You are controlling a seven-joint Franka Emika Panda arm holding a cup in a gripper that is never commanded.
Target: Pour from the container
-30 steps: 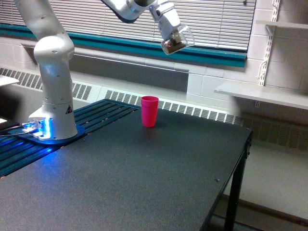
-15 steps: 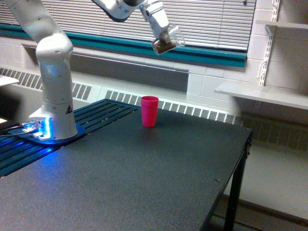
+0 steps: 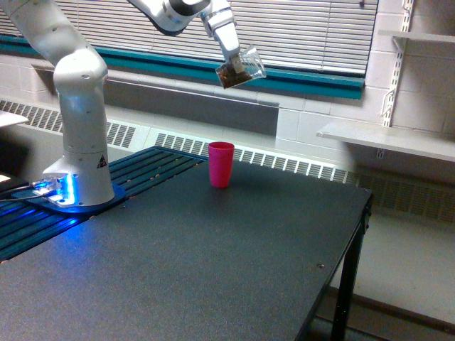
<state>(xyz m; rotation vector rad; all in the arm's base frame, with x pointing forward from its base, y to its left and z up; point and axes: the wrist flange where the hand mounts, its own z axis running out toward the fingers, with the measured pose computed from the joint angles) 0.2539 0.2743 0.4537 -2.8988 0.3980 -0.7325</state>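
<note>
White robot gripper (image 3: 234,60) high above the dark table (image 3: 234,270), fingers clamped on the small clear plastic cup (image 3: 239,68), tilted, dark brown granules inside. Opaque pink cup (image 3: 220,164) stands upright on the table, well below.

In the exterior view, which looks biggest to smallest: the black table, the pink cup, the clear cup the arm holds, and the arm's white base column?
1. black table
2. white base column
3. pink cup and clear cup: about alike, so I won't rank them.
</note>
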